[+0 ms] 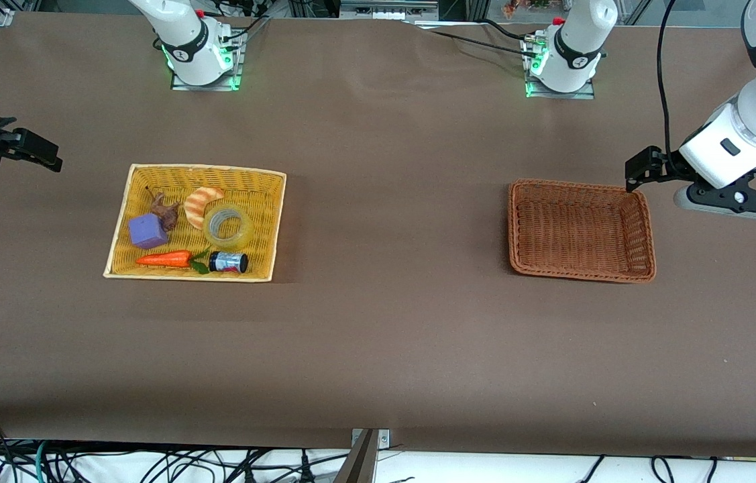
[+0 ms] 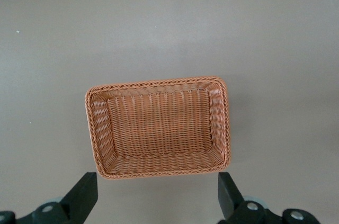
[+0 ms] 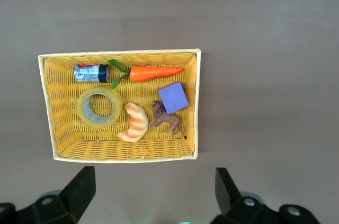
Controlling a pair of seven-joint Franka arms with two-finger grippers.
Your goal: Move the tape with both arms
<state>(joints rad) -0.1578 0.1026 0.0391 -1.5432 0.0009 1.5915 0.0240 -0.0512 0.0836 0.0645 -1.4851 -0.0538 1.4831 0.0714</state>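
Front view, your stock on the table point(image 1: 378, 335): one yellow tray point(image 1: 119, 231) toward the right arm's end, holding the tape point(image 1: 228, 226) flat, touching the croissant toy point(image 1: 200, 204); also a purple cube point(image 1: 147, 231), brown animal figure point(image 1: 166, 209), carrot point(image 1: 166, 259) and small can point(image 1: 228, 261). One brown basket point(image 1: 646, 228) toward the left arm's end. Your right hand point(image 3: 153, 192) waits over bare table beside the tray, fingers apart. Your left hand point(image 2: 158, 195) waits beside the basket, fingers apart.
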